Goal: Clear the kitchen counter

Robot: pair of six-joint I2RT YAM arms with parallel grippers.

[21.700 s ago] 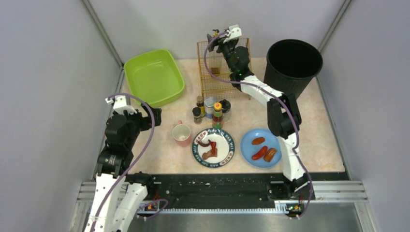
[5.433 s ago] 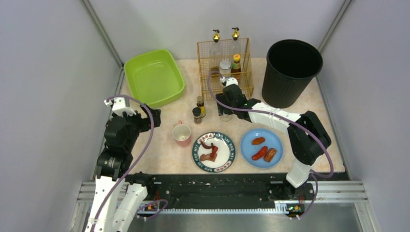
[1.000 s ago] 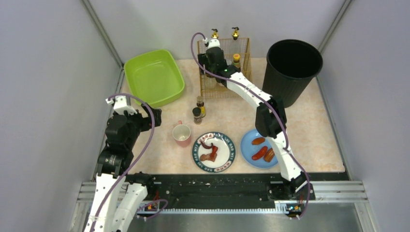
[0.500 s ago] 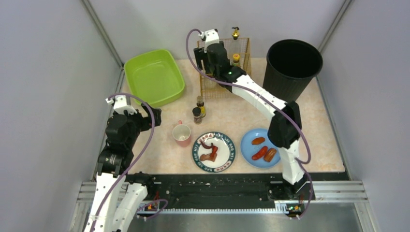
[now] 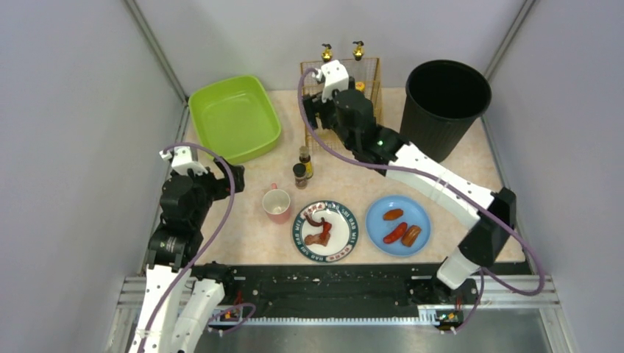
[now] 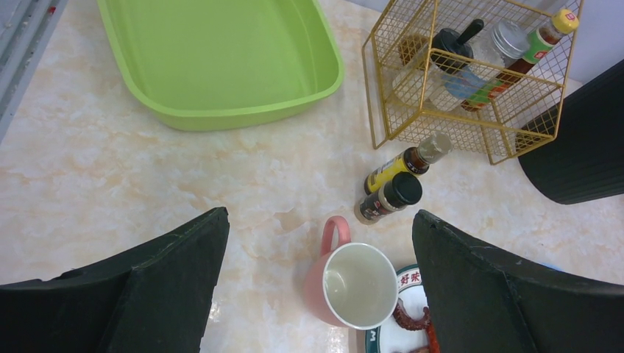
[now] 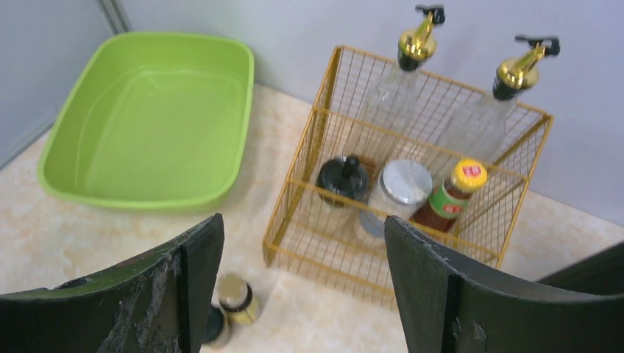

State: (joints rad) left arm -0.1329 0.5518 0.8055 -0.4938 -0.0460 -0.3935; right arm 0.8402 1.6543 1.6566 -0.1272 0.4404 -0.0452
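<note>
Swung back from over the wire rack [image 7: 331, 257], the right tool [image 7: 303, 220] now hangs just nearer, jaws spread and empty. On the tabletop [image 5: 243, 239], left to right: green tub [image 5: 235, 118], left tool [image 6: 320, 215] wide open and holding nothing, pink mug [image 5: 277, 204], spice bottles [image 5: 301, 168], rack, black bin [image 5: 445, 95]. Both wrist views show the black-lidded jar [image 7: 343, 176] inside the rack. Only the overhead view shows the sausages [image 5: 397, 228].

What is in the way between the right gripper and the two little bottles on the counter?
Nothing I can see. The right gripper is open and empty, up in front of the wire rack. The yellow-label bottle and the dark-capped bottle stand free on the kitchen counter below it, outside the rack.
</note>
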